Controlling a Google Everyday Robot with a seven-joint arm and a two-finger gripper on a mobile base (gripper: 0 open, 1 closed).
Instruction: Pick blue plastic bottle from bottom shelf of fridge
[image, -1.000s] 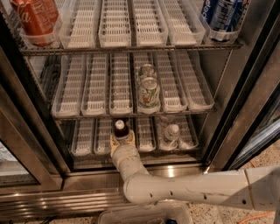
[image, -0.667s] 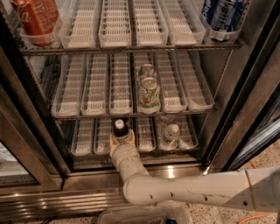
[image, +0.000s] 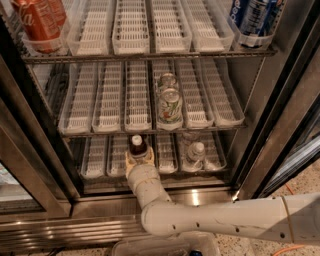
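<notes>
The blue plastic bottle (image: 137, 146), with a white cap and dark shoulders, stands in a lane of the bottom shelf (image: 95, 159) of the fridge (image: 278, 107), left of centre. My gripper (image: 139, 160) reaches in from below and sits right at the bottle's lower body, hiding it. The white arm runs off to the lower right.
A clear water bottle (image: 195, 151) stands on the bottom shelf to the right. Two pale green cans (image: 169, 104) sit on the middle shelf just above. Red cans (image: 39, 17) are top left and blue cans (image: 254, 15) top right. Dark door frames flank the opening.
</notes>
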